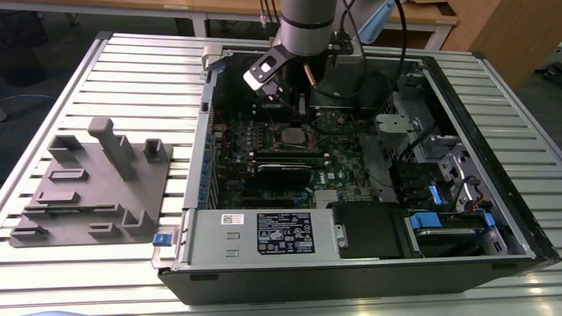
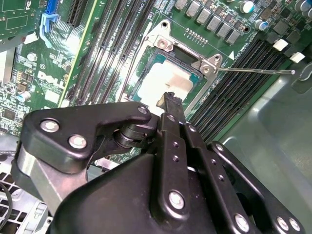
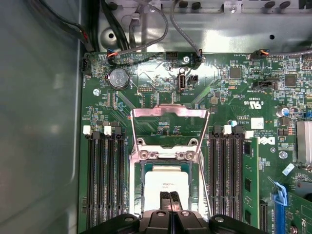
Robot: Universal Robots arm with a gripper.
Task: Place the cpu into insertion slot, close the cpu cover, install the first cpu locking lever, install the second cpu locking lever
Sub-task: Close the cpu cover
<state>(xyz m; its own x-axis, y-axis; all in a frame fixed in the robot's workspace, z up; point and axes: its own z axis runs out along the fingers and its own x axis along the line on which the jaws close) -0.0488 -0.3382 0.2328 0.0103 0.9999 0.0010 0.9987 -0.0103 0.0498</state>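
The cpu (image 3: 166,181) lies flat in the insertion slot (image 3: 141,195), its pale metal top (image 2: 168,80) facing up; the exterior view shows it mid-board (image 1: 293,136). The cpu cover (image 3: 170,113) is swung open, its silver frame standing off the socket's hinge end (image 2: 207,66). A thin locking lever (image 2: 258,70) sticks out sideways, unlatched; another wire lever (image 3: 205,170) runs along the socket's side. My gripper (image 3: 170,196) is shut with nothing between its black fingers, its tips (image 2: 170,99) hovering just over the cpu's edge. In the exterior view the gripper (image 1: 281,102) hangs just behind the socket.
Black memory slots (image 3: 105,175) (image 3: 226,175) flank the socket. The case's grey wall (image 3: 39,122) and loose cables (image 3: 146,29) are close by. A grey fixture tray (image 1: 88,178) sits on the slatted table at the exterior view's left. The power supply box (image 1: 263,234) fills the case's near side.
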